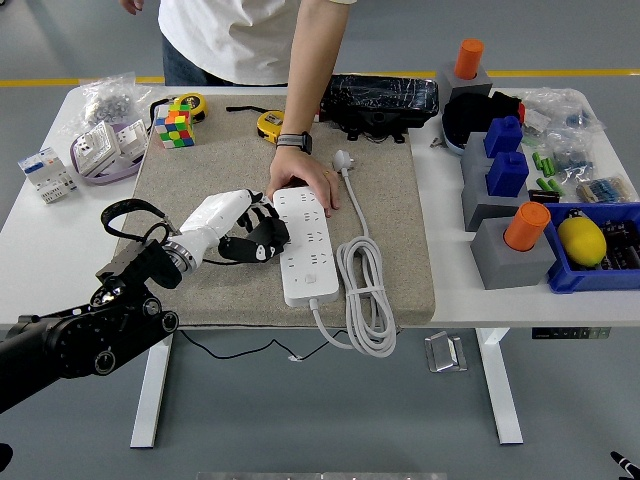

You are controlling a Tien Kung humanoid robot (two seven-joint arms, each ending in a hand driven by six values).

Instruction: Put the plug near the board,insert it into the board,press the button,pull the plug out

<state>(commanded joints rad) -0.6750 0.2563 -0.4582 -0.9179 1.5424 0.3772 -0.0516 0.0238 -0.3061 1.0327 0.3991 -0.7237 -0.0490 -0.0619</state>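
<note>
Head view
Left hand (255, 236): black fingers curled at the left edge of the power strip (307, 246); whether they grip anything cannot be told.
Power strip: white, lying lengthwise near the middle of the beige mat (200, 180), cable coiled to its right.
Plug (344, 160): white, lying on the mat towards its far edge, apart from the strip's far end.
Person's hand (303, 183): pressing down on the strip's far end, watch on the wrist.
Rubik's cube (173, 127): at the mat's far left corner.
</note>
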